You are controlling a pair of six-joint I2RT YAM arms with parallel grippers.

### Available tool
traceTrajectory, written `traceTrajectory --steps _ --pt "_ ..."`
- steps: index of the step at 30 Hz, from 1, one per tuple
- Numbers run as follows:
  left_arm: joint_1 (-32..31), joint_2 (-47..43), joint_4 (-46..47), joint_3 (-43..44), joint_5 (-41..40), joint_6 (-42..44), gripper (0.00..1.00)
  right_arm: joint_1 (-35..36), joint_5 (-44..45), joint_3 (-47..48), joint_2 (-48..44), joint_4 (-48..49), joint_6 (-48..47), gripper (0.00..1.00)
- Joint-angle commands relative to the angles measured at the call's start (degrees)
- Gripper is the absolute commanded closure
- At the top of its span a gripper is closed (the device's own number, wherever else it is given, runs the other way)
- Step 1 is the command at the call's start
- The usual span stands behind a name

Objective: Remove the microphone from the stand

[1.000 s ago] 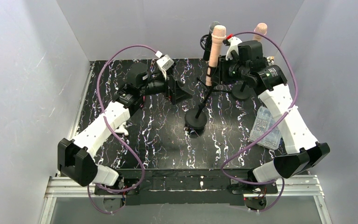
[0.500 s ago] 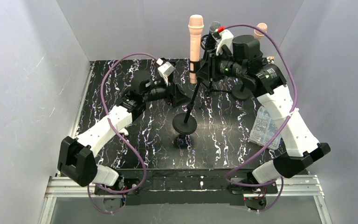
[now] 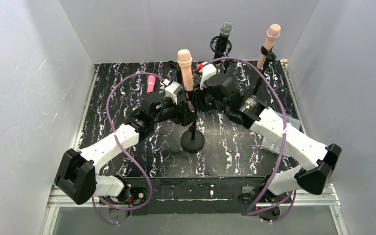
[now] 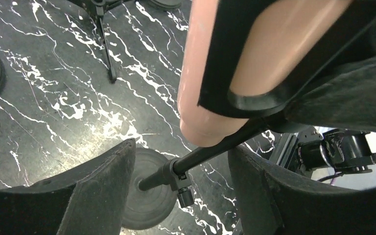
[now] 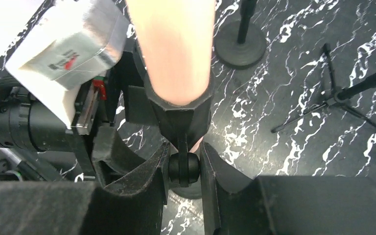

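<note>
Microphone (image 3: 184, 66), peach-coloured, stands upright in the black clip (image 5: 181, 112) at the top of the stand (image 3: 193, 142), whose round base rests on the black marbled table (image 3: 235, 147) between the two arms. Both arms meet at the stand just under the microphone.

The right pincer (image 5: 183, 164) is clamped on the stand: its wrist view shows the two fingers (image 5: 144, 178) pressed against either side of the small round knuckle directly below the clip, with the microphone body rising just above them.

The left pincer (image 4: 181, 154) reaches in from the other side with its jaws spread wide. The stand's thin pole runs through the gap between them, and neither finger touches it. The butt end of the microphone hangs just above that gap, wrapped by the clip.

Counted: three microphones upright in stands, two of them peach and one black (image 3: 225, 29). The second peach one (image 3: 272, 33) and the black one stand at the back of the table. There are four stands, three with round bases (image 5: 240, 44) and one tripod (image 5: 333, 100). One pink object (image 3: 151, 83) lies flat at the back left; what it is cannot be told.
</note>
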Motion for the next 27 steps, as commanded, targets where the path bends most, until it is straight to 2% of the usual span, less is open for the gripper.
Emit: traceTrajectory --steps 1,9,16,22,27 --pt "-0.26 -0.45 3.33 -1.55 -4.25 2.50 0.34 5.69 14.43 -4.37 -5.14 13.73 -1.80 0.99" --pt "-0.70 -4.20 3.99 -6.22 -7.72 1.52 0.38 12.54 24.65 -8.34 -6.20 13.66 -0.81 0.99" --pt "-0.70 -11.45 3.51 -15.08 -11.44 -5.09 0.42 14.34 27.43 -8.78 -5.86 11.94 -0.15 0.99" --pt "-0.71 -8.96 6.23 -14.98 -5.63 -9.69 0.40 14.34 29.49 -8.74 -5.10 9.32 0.23 0.99" --pt "-0.70 -5.66 10.53 -15.08 -2.85 -17.55 0.42 14.18 30.53 -8.67 -5.03 7.73 0.61 0.99"
